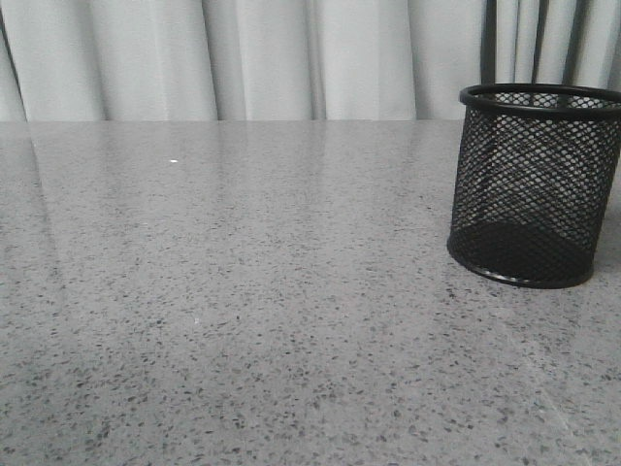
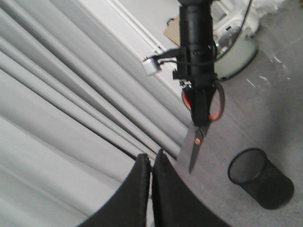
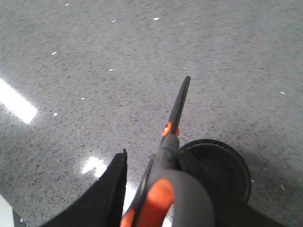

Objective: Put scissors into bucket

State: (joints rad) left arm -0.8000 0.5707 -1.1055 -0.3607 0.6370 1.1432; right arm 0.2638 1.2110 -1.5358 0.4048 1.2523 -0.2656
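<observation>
Scissors (image 2: 201,124) hanging point-down from the right gripper (image 2: 196,97), jaws closed on the orange-lined handle loops, blades shut and slim for a clean drop through a narrow mouth. Held high above the speckled surface (image 1: 243,311), apparently not yet over the bucket (image 2: 259,177); blade tip offset beside its rim in the right wrist view. Bucket upright, well to the right in the front view, nothing visible inside through the mesh. Left gripper (image 2: 151,189) raised aside, jaws nearly closed, holding nothing.
</observation>
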